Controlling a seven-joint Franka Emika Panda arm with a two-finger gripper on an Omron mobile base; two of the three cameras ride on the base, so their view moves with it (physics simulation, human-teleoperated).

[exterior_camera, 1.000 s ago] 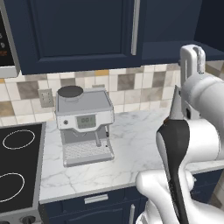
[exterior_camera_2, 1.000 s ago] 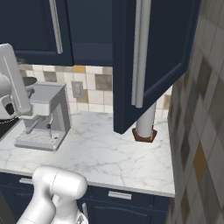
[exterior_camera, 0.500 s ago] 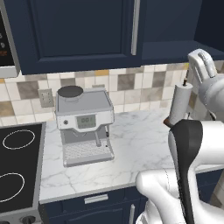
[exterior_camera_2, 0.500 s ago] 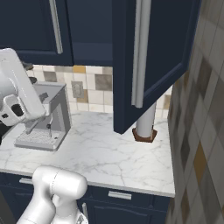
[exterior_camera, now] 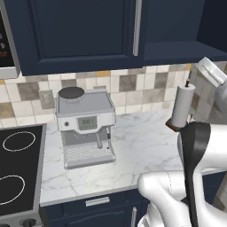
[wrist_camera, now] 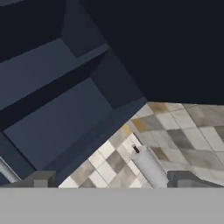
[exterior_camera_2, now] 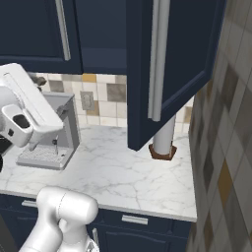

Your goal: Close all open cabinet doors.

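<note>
End effector (wrist_camera: 111, 179) open, empty, facing the navy cabinet door (exterior_camera_2: 170, 69) swung wide

Marble counter (exterior_camera: 142, 146) – checkered tile backsplash (exterior_camera: 133, 84) – black stovetop (exterior_camera: 17, 173)

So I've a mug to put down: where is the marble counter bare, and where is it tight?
Bare marble counter lies between the espresso machine and the paper towel roll, out to the front edge. It is tight at the right corner, where the open cabinet door hangs over the roll beside the tiled side wall.
</note>
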